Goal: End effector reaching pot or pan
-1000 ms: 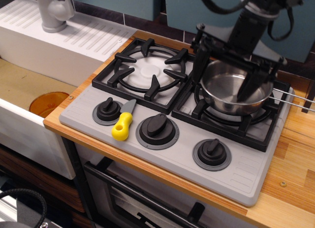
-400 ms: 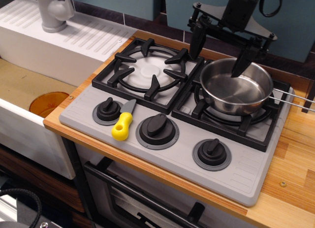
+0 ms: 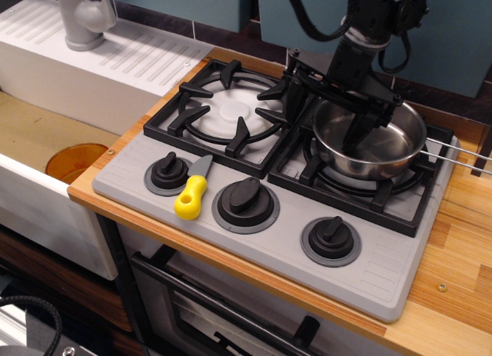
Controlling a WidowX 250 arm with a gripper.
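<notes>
The shiny steel pan (image 3: pixel 388 148) sits on the right burner grate (image 3: pixel 400 198), its thin wire handle (image 3: pixel 461 151) pointing right. My black gripper (image 3: pixel 327 124) hangs from the bulky wrist above it and is open, fingers spread wide. The left finger (image 3: pixel 294 101) is outside the pan, just left of its rim. The right finger (image 3: pixel 360 137) reaches down inside the pan. The jaws straddle the pan's left wall and hold nothing.
The left burner grate (image 3: pixel 227 110) is bare. A yellow-handled tool (image 3: pixel 191 196) lies between two of the three black stove knobs (image 3: pixel 246 196). A sink with an orange dish (image 3: pixel 73 161) and a grey faucet (image 3: pixel 81 18) are at left. Wooden counter (image 3: pixel 461 248) lies to the right.
The gripper lifted up and back from the pan, then came down again further left. It again straddles the pan's left rim. The pan has not moved.
</notes>
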